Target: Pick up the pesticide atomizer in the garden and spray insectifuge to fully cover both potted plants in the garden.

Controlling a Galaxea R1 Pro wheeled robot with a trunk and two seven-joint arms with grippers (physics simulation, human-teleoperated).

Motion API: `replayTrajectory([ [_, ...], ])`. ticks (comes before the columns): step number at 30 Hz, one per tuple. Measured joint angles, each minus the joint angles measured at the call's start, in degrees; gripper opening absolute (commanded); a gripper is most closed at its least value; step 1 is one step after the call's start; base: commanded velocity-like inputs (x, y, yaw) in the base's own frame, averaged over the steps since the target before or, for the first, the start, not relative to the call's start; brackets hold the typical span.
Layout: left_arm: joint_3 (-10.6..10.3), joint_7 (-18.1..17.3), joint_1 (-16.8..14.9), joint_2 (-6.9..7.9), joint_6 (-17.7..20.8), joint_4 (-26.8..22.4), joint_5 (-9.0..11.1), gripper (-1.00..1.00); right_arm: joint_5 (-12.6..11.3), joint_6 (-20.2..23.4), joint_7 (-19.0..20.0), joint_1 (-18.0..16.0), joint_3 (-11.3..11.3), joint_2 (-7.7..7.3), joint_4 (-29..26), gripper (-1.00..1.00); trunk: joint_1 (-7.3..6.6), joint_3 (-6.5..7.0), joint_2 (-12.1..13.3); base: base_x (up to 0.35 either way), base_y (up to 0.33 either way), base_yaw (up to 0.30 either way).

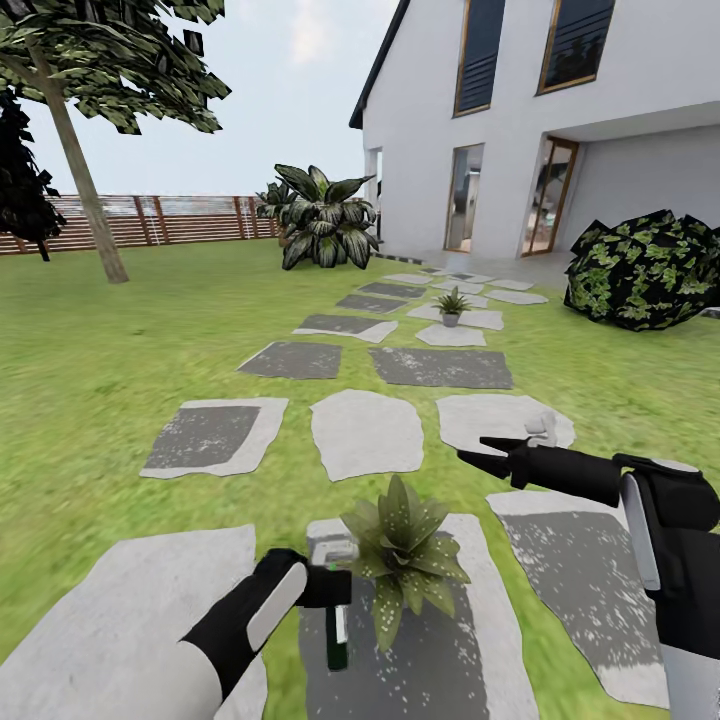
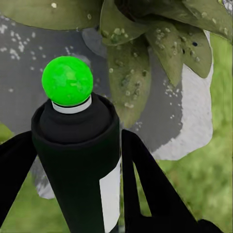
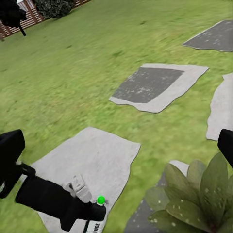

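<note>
Two speckled, pointed-leaf potted plants sit on flat stepping stones; left gripper clamps the slim black atomizer, right gripper gapes empty.

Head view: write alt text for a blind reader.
The left tool holds the pesticide atomizer beside a speckled potted plant on a grey stepping stone. A second potted plant stands farther along the path toward a white house.

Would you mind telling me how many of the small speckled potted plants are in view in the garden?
2. The near potted plant sits on a stepping stone beside the left gripper; the far potted plant stands further along the path. Others could be out of view.
</note>
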Motion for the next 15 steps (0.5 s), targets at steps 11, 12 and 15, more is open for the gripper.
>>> replayTrajectory([
  [11,-0.2,-0.8,0.5,-0.94,-8.9,6.5,-6.1,-1.00,0.0,0.6,-0.2,-0.1,-0.5,0.22,0.0,1.00,0.00,0.23,0.0,0.000,0.207,-0.157],
  [12,-0.2,-0.8,0.5,-0.94,-9.2,6.5,-6.1,-1.00,0.0,0.6,-0.2,-0.1,-0.5,0.22,0.0,1.00,0.00,0.27,0.0,0.000,0.294,-0.258],
  [15,-0.2,-0.9,0.5,-0.95,-9.8,7.0,-6.1,-1.00,0.0,0.6,-0.2,-0.1,-0.5,0.22,0.0,1.00,0.00,0.40,0.0,0.000,0.294,-0.259],
])
